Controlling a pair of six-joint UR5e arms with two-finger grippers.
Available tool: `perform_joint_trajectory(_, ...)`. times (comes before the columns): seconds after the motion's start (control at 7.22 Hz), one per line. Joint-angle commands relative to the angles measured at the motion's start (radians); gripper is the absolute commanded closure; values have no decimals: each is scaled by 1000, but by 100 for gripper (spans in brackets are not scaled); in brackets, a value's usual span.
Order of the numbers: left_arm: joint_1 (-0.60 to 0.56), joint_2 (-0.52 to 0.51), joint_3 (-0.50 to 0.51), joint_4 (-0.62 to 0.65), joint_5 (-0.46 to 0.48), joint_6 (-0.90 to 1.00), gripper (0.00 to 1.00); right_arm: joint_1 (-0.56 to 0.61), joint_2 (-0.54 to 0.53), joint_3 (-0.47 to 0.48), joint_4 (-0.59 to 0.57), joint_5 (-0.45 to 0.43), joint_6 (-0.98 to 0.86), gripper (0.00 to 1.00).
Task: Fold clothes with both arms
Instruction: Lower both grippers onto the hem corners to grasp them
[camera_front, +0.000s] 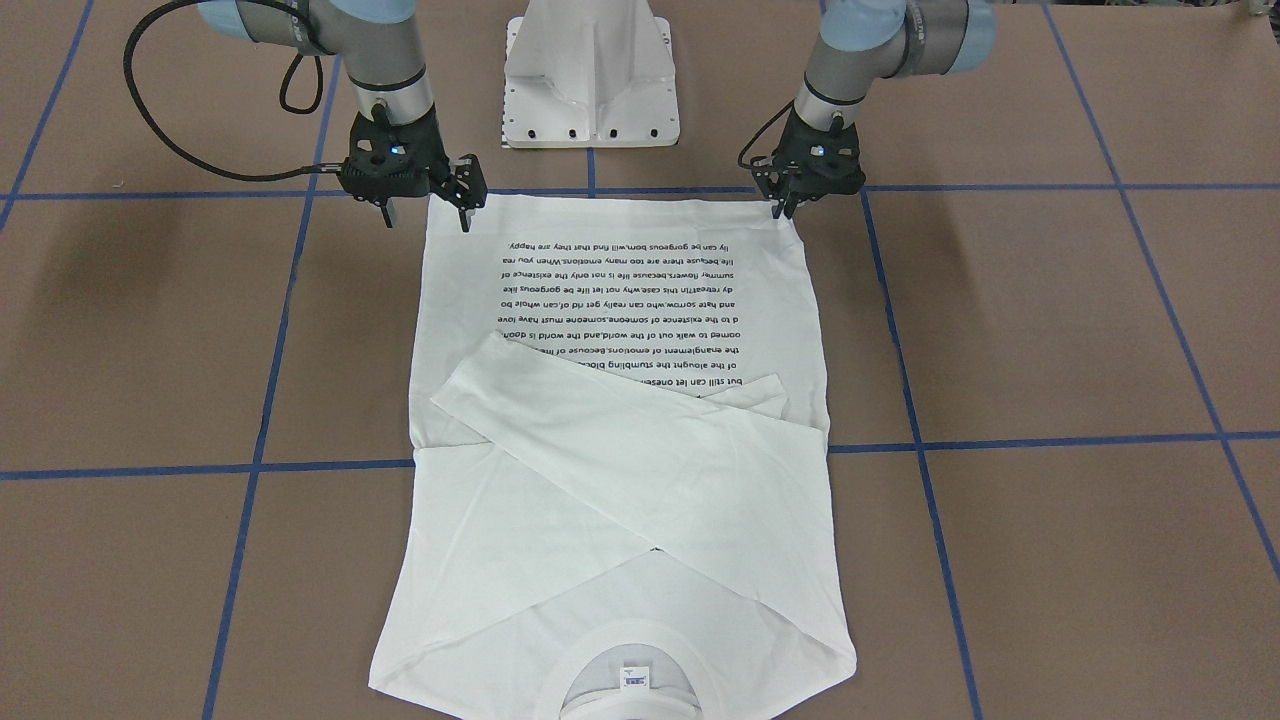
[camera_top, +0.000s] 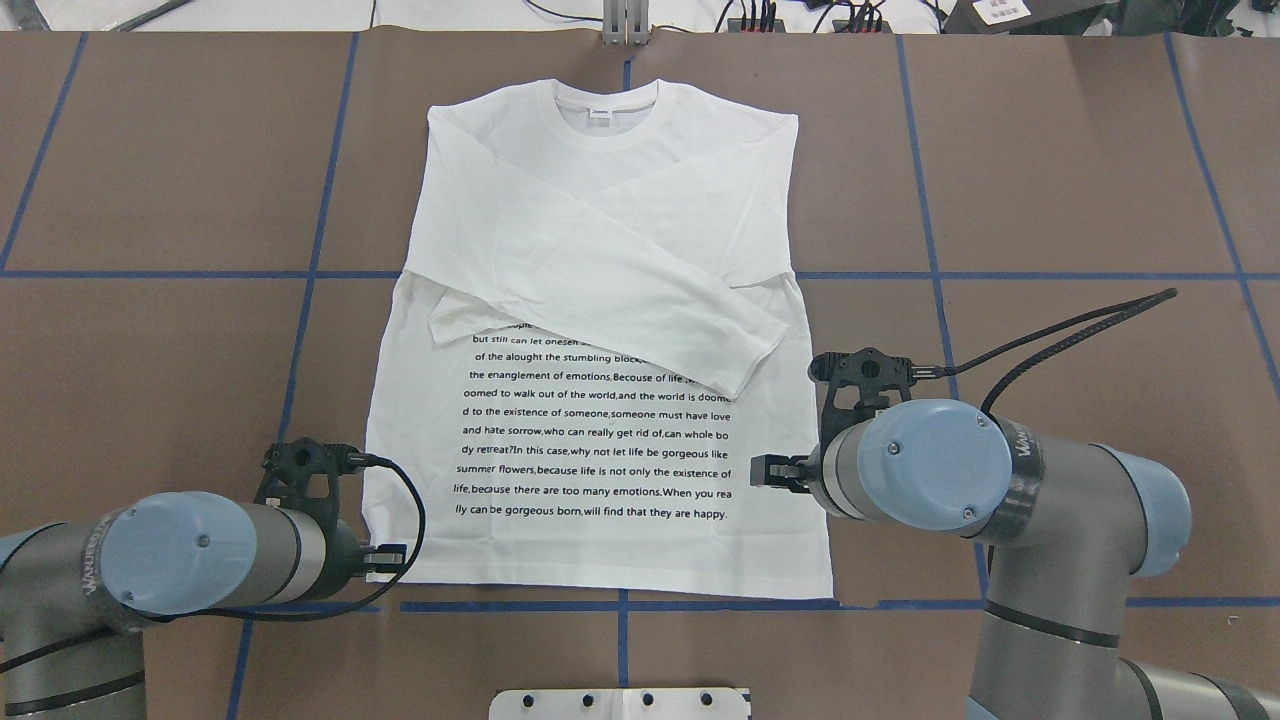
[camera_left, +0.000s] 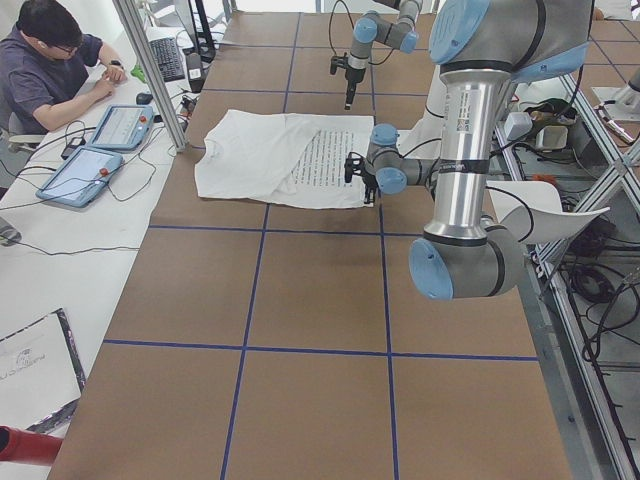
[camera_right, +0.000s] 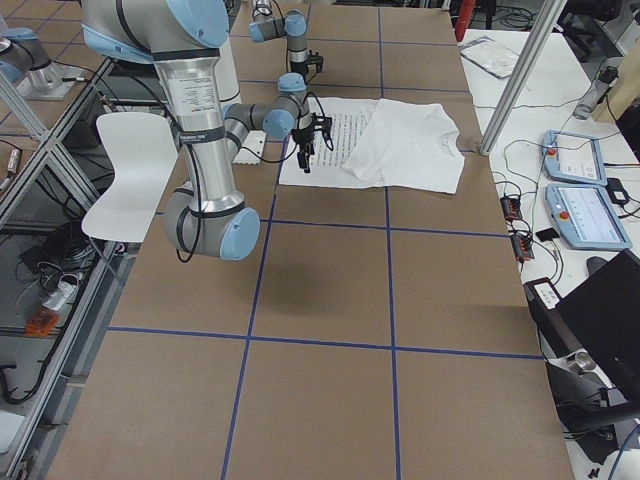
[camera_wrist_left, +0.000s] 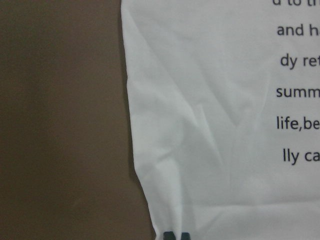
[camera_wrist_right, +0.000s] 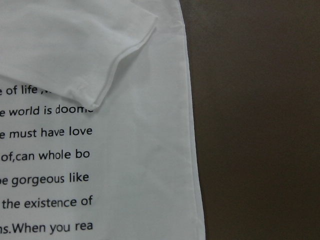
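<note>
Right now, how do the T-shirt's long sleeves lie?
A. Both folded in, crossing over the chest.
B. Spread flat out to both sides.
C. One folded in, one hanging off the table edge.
A: the overhead view shows both sleeves crossed over the T-shirt, the upper one's cuff covering part of the printed text.

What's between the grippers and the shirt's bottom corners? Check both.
Nothing visible. The left gripper and the right gripper each hang at a bottom corner of the shirt; the crossed sleeves lie farther up, away from both.
</note>
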Motion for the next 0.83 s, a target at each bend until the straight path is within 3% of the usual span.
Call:
perform_joint_trajectory(0.0,1,-6,-20,1,-3,-2,100,-26,-8,0,0,-19,1,0)
perform_joint_trajectory(0.42,1,-8,-26,0,-9,-2,100,-126,-26,0,2,-94,115,1)
perform_joint_trajectory(0.69,0,-6,-45,1,-11,-2,100,-158,-34,0,2,-113,116,20)
